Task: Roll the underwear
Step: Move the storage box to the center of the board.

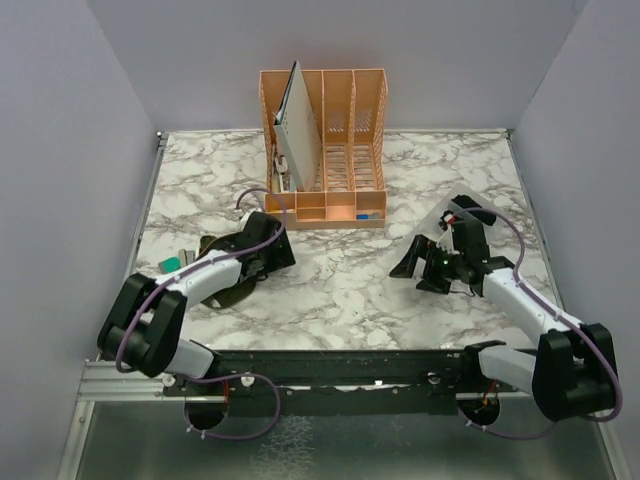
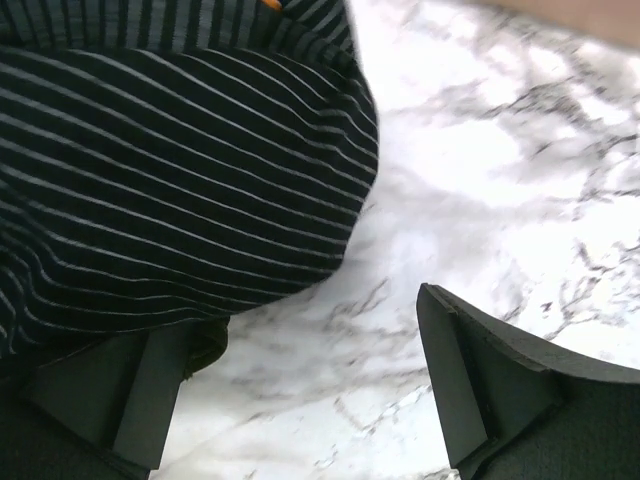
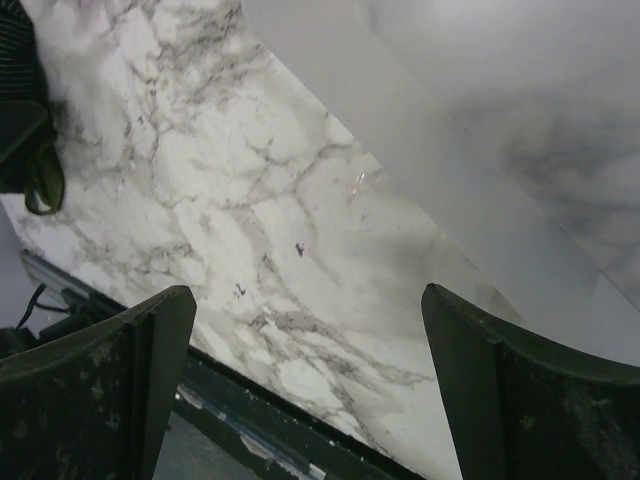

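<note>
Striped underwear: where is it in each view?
Top external: striped underwear is probably the dark cloth by the left arm.
Left wrist: upper left, large.
Right wrist: top-left corner.
Shared landmark: marble table.

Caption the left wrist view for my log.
Open left gripper above the marble table, striped black underwear at one finger.

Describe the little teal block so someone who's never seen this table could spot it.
Find the orange rack at the back of the marble table, then come forward and left to the left arm. The block sits just outside that arm, toward the table's left edge: small, boxy and bright teal, unlike the dark cloth nearby.
</note>
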`<state>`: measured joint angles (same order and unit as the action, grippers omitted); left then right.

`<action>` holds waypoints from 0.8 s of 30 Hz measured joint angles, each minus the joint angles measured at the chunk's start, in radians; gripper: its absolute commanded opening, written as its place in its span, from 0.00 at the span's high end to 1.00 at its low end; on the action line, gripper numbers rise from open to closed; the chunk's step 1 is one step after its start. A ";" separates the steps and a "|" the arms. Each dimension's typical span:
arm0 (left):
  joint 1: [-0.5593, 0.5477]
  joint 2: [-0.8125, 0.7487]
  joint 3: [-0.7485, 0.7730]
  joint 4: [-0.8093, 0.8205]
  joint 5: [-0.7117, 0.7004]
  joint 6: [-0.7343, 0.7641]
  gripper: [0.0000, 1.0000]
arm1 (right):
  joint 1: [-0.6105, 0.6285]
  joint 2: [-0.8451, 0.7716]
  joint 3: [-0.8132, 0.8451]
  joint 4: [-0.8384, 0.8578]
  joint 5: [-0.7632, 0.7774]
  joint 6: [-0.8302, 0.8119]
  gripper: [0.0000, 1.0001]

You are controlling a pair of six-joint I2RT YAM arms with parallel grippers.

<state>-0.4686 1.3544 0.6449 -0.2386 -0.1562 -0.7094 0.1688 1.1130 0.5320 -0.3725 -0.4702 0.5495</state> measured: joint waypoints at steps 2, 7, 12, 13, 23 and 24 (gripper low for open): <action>0.005 0.078 0.061 0.025 0.029 0.036 0.01 | 0.000 0.058 0.032 0.027 0.040 0.000 0.00; 0.011 0.162 0.126 0.084 0.100 0.072 0.01 | 0.000 0.243 0.149 0.099 0.109 -0.021 0.00; 0.012 0.157 0.111 0.118 0.148 0.080 0.01 | 0.000 0.368 0.281 0.121 0.101 -0.084 0.00; 0.012 0.151 0.103 0.127 0.156 0.081 0.01 | 0.000 0.360 0.290 0.120 0.096 -0.094 0.00; 0.008 -0.063 -0.063 0.146 0.309 0.081 0.01 | 0.000 -0.123 0.280 -0.140 0.460 -0.004 0.00; 0.008 -0.086 -0.076 0.148 0.320 0.081 0.01 | 0.000 -0.152 0.276 -0.167 0.510 0.019 0.00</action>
<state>-0.4606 1.2686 0.5690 -0.0910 0.1638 -0.6285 0.1684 0.9607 0.8078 -0.5396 0.0395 0.5682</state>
